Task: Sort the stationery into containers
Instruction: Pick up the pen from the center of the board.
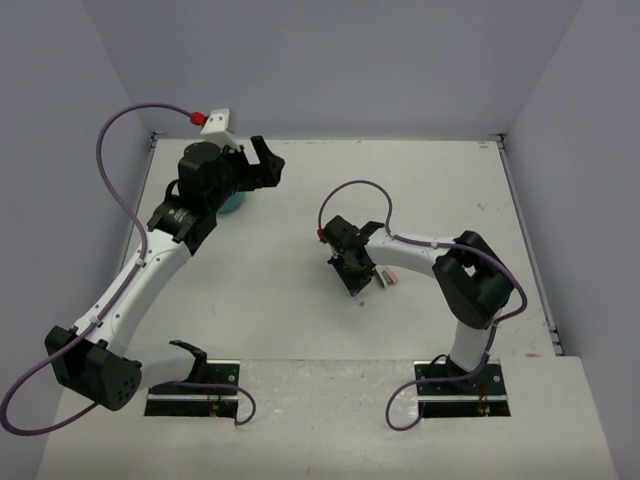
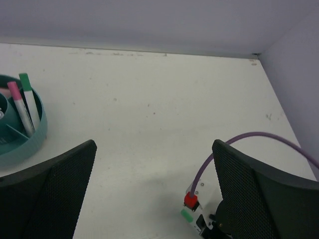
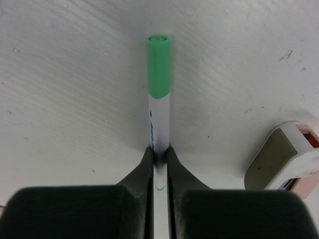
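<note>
A white marker with a green cap point(image 3: 159, 94) lies on the table, and my right gripper point(image 3: 159, 155) is shut on its barrel. In the top view that gripper point(image 1: 355, 277) is down at mid-table. A pink and white eraser point(image 3: 286, 162) lies just right of it, apart from the fingers point(image 1: 388, 277). The teal tub point(image 2: 35, 137) sits at the back left, mostly hidden under my left arm in the top view point(image 1: 232, 204). It holds a pink marker point(image 2: 18, 103) and a green marker point(image 2: 28, 94). My left gripper point(image 2: 154, 199) hangs open and empty, right of the tub point(image 1: 266, 160).
The right arm's wrist with its red plug point(image 2: 191, 200) and purple cable point(image 2: 249, 137) shows between my left fingers. Walls close the table at the back and both sides. The right corner of the table point(image 2: 254, 57) is in the left wrist view.
</note>
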Controlling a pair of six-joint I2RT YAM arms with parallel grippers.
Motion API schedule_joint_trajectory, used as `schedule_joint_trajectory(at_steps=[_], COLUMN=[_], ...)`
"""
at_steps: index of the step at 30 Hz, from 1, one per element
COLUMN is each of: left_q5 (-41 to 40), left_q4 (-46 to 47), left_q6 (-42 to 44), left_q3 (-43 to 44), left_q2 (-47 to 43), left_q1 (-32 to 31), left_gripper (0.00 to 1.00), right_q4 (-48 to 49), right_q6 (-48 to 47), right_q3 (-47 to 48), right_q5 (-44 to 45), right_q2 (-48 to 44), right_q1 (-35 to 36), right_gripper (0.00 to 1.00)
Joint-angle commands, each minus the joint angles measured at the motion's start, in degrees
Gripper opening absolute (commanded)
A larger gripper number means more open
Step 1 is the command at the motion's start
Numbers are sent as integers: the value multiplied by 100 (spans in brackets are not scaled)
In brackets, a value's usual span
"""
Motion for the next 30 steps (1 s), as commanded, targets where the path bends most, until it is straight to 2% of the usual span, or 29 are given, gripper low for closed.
schedule_joint_trajectory(at_steps=[1,3,5,7,9,12,13,14,22,24,26,30], left_q5=[710,1033,1672,2661,4491,5828,5935,6002,6080,6117,6134,6111], left_q4=[-91,-100,105,589,1944,3632,4146,4244,4546,4626,4596,4407], left_q6=[-60,-114,-202,-251,-610,-1684,-1824,-1850,-1969,-1999,-1998,-1943], left_q3=[-499,-685,-943,-1086,-1435,-2054,-2187,-2203,-2208,-2217,-2208,-2147], left_q2=[-306,-374,-442,-498,-537,-509,-494,-462,-348,-335,-335,-307], left_q1=[63,117,231,242,240,111,5,-64,-349,-383,-400,-400], left_gripper=[100,100,100,100,100,100,99,98,75,73,62,31], right_q4=[229,546,1312,2009,3142,4141,4250,4325,4489,4477,4480,4474], right_q6=[-24,-28,-38,-141,-175,33,70,114,308,323,350,344], right_q3=[28,-179,-439,-825,-1522,-1845,-1843,-1836,-1763,-1757,-1767,-1745], right_q5=[-29,-207,-653,-1423,-2440,-2847,-2884,-2934,-2867,-2819,-2688,-2669], right_q2=[-268,-966,-1763,-2568,-3653,-4184,-4267,-4332,-4470,-4478,-4532,-4599], right_q1=[38,31,-13,-49,-55,-81,-84,-90,-90,-90,-100,-108], right_gripper=[0,0,0,0,0,0,0,0,0,0,0,0])
